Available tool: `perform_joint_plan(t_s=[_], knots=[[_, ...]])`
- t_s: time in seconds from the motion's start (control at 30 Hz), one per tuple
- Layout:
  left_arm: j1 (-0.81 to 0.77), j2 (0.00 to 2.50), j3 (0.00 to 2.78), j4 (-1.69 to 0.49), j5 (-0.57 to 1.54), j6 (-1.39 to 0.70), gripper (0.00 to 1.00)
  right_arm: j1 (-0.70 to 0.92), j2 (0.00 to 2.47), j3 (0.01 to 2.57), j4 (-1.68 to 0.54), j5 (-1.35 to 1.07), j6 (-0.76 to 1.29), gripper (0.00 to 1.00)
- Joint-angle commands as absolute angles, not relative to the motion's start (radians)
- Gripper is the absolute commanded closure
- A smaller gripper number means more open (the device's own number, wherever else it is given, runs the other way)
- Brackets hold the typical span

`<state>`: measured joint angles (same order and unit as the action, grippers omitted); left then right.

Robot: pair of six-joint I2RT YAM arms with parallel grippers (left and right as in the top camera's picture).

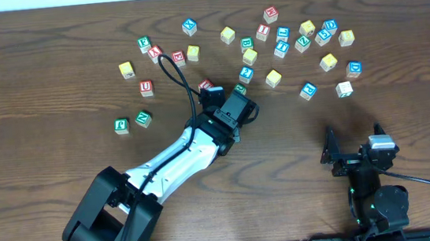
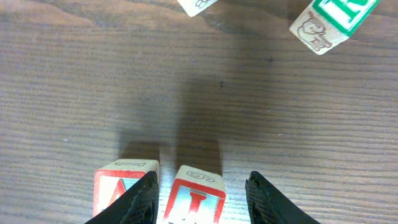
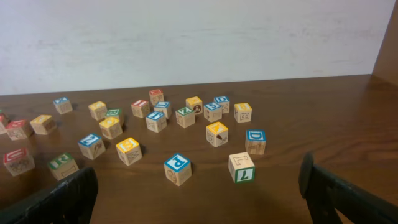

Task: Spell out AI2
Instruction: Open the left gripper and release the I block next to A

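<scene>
The red I cube (image 2: pixel 194 198) stands on the table (image 2: pixel 186 81) between the fingers of your left gripper (image 2: pixel 202 182). The red A cube (image 2: pixel 123 186) is just beside it, and one jaw stands between the two cubes. The jaws are about half open. You see a gap on the other side of the I cube, so nothing is gripped. Your right gripper (image 3: pixel 198 196) is wide open and empty, well apart from the scattered cubes.
</scene>
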<state>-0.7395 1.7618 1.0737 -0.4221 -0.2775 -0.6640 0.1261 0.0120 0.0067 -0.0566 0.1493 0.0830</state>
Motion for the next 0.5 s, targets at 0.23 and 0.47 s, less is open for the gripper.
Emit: perform_joint_plan(t_s=[0.23, 0.47], knots=[[-0.733, 1.722, 1.064, -0.379, -0.137, -0.462, 0.55, 0.116, 0.007, 0.006, -0.061, 0.150, 0.081, 0.01], [-0.734, 1.722, 1.064, -0.392, -0.012, -0.389, 0.55, 0.116, 0.007, 0.006, -0.061, 0.150, 0.081, 0.01]])
